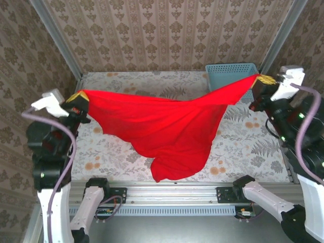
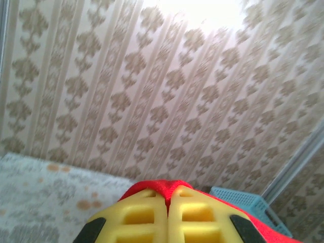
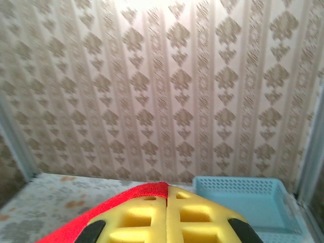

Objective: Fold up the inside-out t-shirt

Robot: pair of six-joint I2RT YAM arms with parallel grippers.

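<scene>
Red t-shirt (image 1: 162, 126) hung stretched, ends pinched by left gripper (image 1: 77, 97) and right gripper (image 1: 263, 80), partly covering the blue basket (image 1: 228, 71) at one o'clock.

T-shirt (image 1: 167, 126) hides basket (image 1: 229, 72) front edge; R arm (image 1: 310, 152) cut by frame edge.

one red t-shirt (image 1: 162, 126). one light-blue basket (image 1: 230, 76), at the far right corner of the tabletop (image 1: 116, 152). one tabletop, flowered all over. two robot arms: the left arm (image 1: 50, 152) and the right arm (image 1: 304, 142), both at the near edge. two grippers: the left gripper (image 1: 77, 96) and the right gripper (image 1: 265, 80). each gripper has two yellow fingers (image 2: 136, 217), so four fingers in all.
</scene>
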